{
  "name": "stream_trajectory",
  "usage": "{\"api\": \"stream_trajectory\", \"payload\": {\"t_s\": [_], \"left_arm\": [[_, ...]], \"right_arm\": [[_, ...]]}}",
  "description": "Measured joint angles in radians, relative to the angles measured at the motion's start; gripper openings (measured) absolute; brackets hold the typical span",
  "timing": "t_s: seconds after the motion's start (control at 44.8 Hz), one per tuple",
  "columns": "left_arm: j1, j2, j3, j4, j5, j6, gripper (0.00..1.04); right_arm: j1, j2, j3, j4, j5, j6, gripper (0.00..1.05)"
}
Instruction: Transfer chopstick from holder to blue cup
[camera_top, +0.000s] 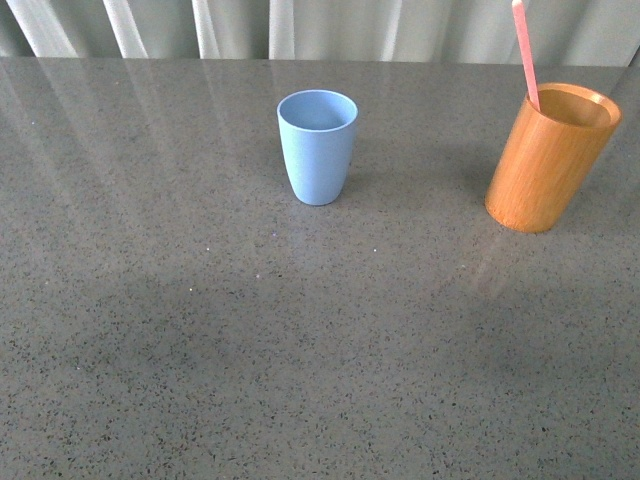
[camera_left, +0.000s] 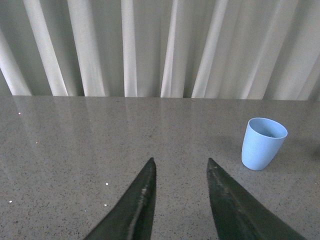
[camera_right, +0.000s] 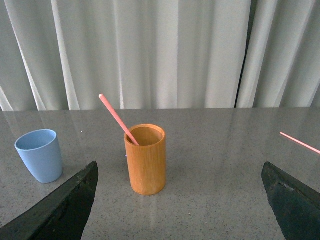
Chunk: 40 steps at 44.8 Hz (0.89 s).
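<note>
Hovering above the surface (camera_top: 300, 350) and facing the curtain (camera_left: 150, 45), the left fingers (camera_left: 142, 200) stand parted and empty, the right fingers (camera_right: 65, 210) spread wider. The chopstick (camera_top: 525, 50) leans inside the holder (camera_top: 545, 165), apart from the blue cup (camera_top: 317, 150).

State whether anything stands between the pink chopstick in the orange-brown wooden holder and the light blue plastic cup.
Nothing visible does. In the front view only bare grey speckled tabletop lies between the orange-brown wooden holder, with the pink chopstick leaning inside, and the light blue plastic cup.
</note>
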Motion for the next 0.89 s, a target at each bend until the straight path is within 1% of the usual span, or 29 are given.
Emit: {"api": "stream_trajectory", "payload": {"t_s": [0.401,0.424,0.468,0.535,0.558,0.602,0.625,0.669,0.825,0.892], "left_arm": [[0.000,0.000,0.000,0.000,0.000,0.001,0.98],[0.000,0.000,0.000,0.000,0.000,0.002,1.00],[0.000,0.000,0.000,0.000,0.000,0.002,0.97],[0.000,0.000,0.000,0.000,0.000,0.002,0.98],[0.000,0.000,0.000,0.000,0.000,0.002,0.98],[0.000,0.000,0.000,0.000,0.000,0.002,0.98],[0.000,0.000,0.000,0.000,0.000,0.002,0.98],[0.000,0.000,0.000,0.000,0.000,0.002,0.98],[0.000,0.000,0.000,0.000,0.000,0.002,0.98],[0.000,0.000,0.000,0.000,0.000,0.002,0.98]], "right_arm": [[0.000,0.000,0.000,0.000,0.000,0.000,0.95],[0.000,0.000,0.000,0.000,0.000,0.000,0.95],[0.000,0.000,0.000,0.000,0.000,0.000,0.95],[0.000,0.000,0.000,0.000,0.000,0.000,0.95],[-0.003,0.003,0.002,-0.006,-0.014,-0.006,0.95],[-0.031,0.038,0.019,-0.072,-0.137,-0.059,0.95],[-0.039,0.071,0.023,-0.073,-0.183,-0.079,0.95],[-0.041,0.157,0.043,-0.036,-0.217,-0.103,0.95],[-0.029,0.415,0.163,0.066,-0.220,-0.117,0.95],[0.001,0.603,0.260,0.092,-0.217,-0.106,0.95]]}}
